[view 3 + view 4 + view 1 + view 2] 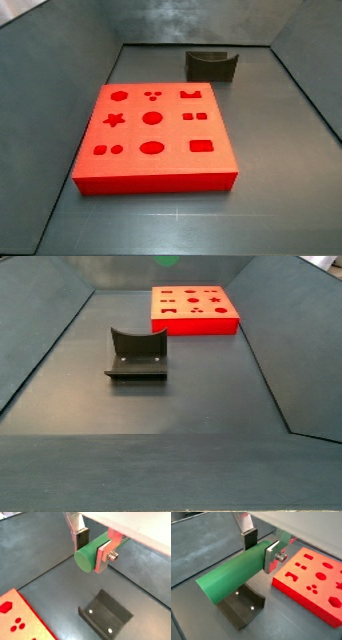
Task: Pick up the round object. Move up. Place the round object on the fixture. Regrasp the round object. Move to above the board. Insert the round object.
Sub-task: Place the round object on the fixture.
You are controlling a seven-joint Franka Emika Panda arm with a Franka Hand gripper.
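Colour key. Peg (234, 574): uniform mid-green, smooth and unpatterned, also seen in a wrist view (90, 556) and as a green sliver at the top edge of a side view (166, 260). Gripper (91, 547), above the fixture: silver finger plates with dark pads (81, 538). Board (151, 135): red-orange, its holes a deeper red. Fixture (136, 354): dark grey-black, with pale screw heads on its base. Floor (160, 406): dull dark grey
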